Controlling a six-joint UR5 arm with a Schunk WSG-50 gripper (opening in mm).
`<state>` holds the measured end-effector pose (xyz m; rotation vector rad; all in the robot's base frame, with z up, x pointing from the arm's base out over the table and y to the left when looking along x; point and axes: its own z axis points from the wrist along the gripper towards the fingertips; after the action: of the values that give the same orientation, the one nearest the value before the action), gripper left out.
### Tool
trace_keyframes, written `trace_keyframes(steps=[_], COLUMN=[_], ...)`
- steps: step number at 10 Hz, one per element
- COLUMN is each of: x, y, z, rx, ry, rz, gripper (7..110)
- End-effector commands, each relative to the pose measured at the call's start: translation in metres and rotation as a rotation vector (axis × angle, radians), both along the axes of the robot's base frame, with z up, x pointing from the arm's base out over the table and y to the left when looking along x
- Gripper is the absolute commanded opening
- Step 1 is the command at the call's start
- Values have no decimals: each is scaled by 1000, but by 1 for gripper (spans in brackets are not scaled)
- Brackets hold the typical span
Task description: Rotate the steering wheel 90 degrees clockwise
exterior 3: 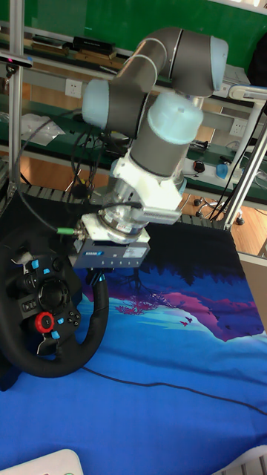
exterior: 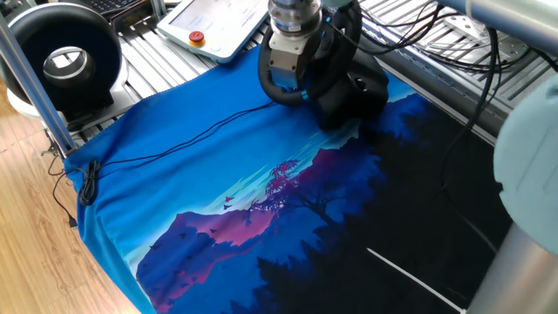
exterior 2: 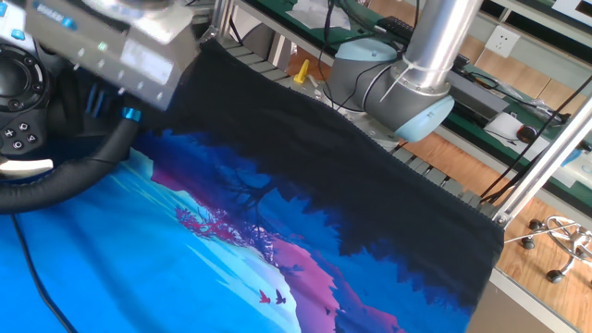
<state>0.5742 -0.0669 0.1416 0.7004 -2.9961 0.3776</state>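
The steering wheel [exterior 3: 52,304] I'm at is a black round racing wheel, its face tilted up and toward the tall fixed view. Its hub carries a red knob low down and small blue buttons around a dark centre — a pale spoke shows in the other fixed view [exterior 2: 28,166]. Its bulky black base [exterior: 349,96] sits behind, on the blue printed cloth [exterior: 218,209].

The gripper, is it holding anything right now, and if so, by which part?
The gripper is at the right side of the steering wheel, its fingers straddling the black rim. Whether they actually clamp the rim cannot be told from these views.
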Motion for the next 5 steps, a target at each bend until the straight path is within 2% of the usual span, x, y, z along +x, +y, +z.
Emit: trace_keyframes(steps=[1, 3, 4, 5], x=[-16, -10, -33, -65], y=[4, 22, 42, 55], z=[44, 80, 88, 94], rx=[-13, 39, 128, 189], ry=[-15, -163, -150, -76], rz=[0, 22, -48, -96], gripper=[7, 7, 7, 7])
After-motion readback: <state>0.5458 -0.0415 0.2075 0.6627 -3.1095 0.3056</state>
